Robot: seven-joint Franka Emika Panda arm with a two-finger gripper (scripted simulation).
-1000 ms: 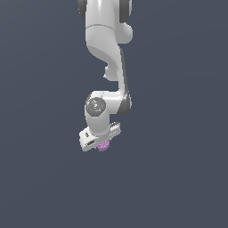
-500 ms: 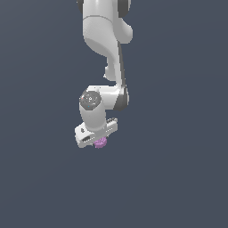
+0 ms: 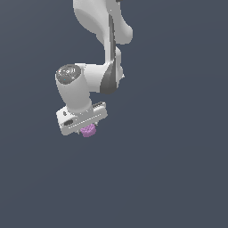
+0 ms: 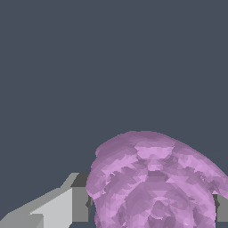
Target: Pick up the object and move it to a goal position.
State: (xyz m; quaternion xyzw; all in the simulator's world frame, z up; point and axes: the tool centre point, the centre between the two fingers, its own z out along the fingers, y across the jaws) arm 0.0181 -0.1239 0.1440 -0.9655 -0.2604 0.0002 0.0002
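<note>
Two views to go on, so one at a time.

Exterior view first: my arm [image 3: 104, 40] comes down from the 12 o'clock edge, bends at a grey-capped joint, and ends in the white hand pointing down and slightly tilted. My gripper [image 3: 87, 128] sits a bit toward 8 o'clock from the middle of the picture. The object [image 3: 88, 130], a small lumpy pinkish-purple blob, pokes out right under the hand's flat bar, at its 6 o'clock. It's touching the underside of the hand and is way smaller than the hand itself. All around it is just flat dark blue-grey background [image 3: 178, 169], with no surface line I can pick out, so whether the blob is off the ground I can't really tell from here.

Wrist view: the object [image 4: 153, 182] fills the 5 o'clock part of the picture, bumpy and banded in lighter and darker purple. One of my fingers [image 4: 58, 207] shows as a pale grey block at 7 o'clock, right up against the blob's side, and a sliver of grey shows at its far side near 4 o'clock. So I'm clamped onto the object, pinched between the two fingers.
</note>
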